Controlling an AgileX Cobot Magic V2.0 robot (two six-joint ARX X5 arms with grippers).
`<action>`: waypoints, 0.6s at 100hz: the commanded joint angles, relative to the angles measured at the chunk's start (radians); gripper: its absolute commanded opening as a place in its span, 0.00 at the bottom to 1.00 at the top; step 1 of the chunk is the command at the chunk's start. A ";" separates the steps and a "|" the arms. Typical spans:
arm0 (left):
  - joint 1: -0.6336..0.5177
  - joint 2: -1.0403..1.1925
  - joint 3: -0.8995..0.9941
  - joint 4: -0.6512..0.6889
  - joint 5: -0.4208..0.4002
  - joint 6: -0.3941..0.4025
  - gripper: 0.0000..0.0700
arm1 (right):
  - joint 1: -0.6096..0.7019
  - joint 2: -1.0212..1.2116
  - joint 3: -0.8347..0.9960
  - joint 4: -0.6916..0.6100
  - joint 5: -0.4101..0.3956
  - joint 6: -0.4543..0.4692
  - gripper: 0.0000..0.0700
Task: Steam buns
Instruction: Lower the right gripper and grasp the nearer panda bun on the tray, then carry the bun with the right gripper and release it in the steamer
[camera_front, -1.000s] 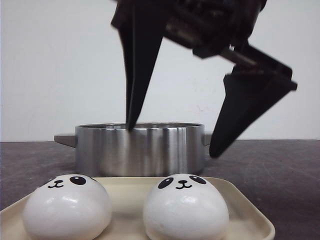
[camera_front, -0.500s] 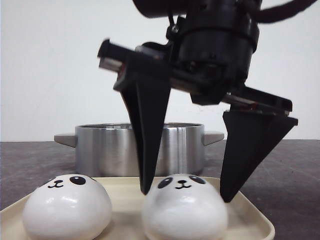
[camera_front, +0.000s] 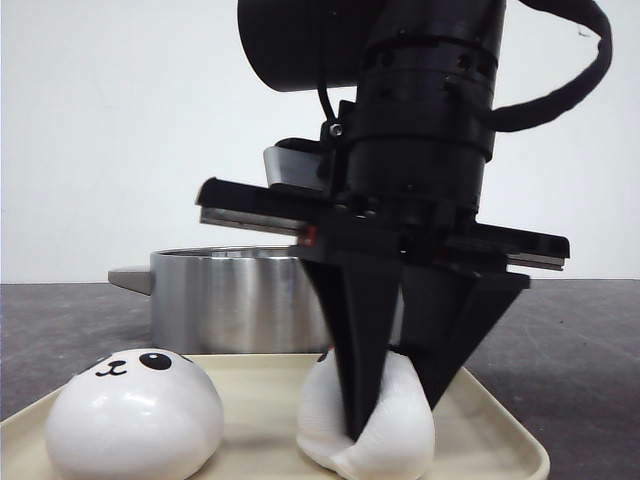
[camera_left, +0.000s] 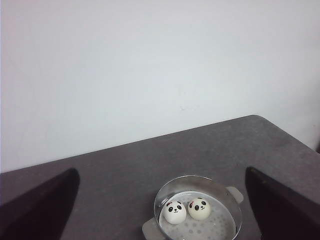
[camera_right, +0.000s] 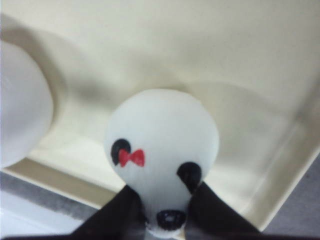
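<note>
Two panda buns lie on a cream tray (camera_front: 260, 375) at the front. My right gripper (camera_front: 390, 420) is shut on the right bun (camera_front: 385, 450) and squeezes it out of shape on the tray. In the right wrist view the black fingers (camera_right: 120, 215) pinch this bun (camera_right: 160, 135), which has a red bow, at its face end. The left bun (camera_front: 135, 410) sits untouched beside it. Two more buns (camera_left: 175, 211) (camera_left: 199, 208) lie inside the steel pot (camera_left: 198, 177). My left gripper (camera_left: 161, 170) is open, high above the table, and empty.
The steel pot (camera_front: 230, 300) with side handles stands just behind the tray on the dark table (camera_front: 570, 340). The tray's raised rim (camera_right: 280, 180) runs close to the held bun. The second tray bun (camera_right: 20, 120) lies next to it. A white wall is behind.
My right gripper came down from over the pot onto the right bun on the tray and closed, squashing the bun between its fingers. The left bun has not moved.
</note>
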 joint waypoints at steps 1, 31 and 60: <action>-0.008 0.014 0.023 -0.035 -0.004 0.013 0.97 | 0.011 0.007 0.012 -0.001 0.021 -0.029 0.01; -0.008 0.013 0.023 -0.035 -0.005 0.013 0.97 | 0.018 -0.168 0.233 -0.093 0.013 -0.126 0.01; -0.008 0.013 0.023 -0.035 -0.004 0.000 0.97 | -0.100 -0.144 0.553 -0.038 0.077 -0.272 0.01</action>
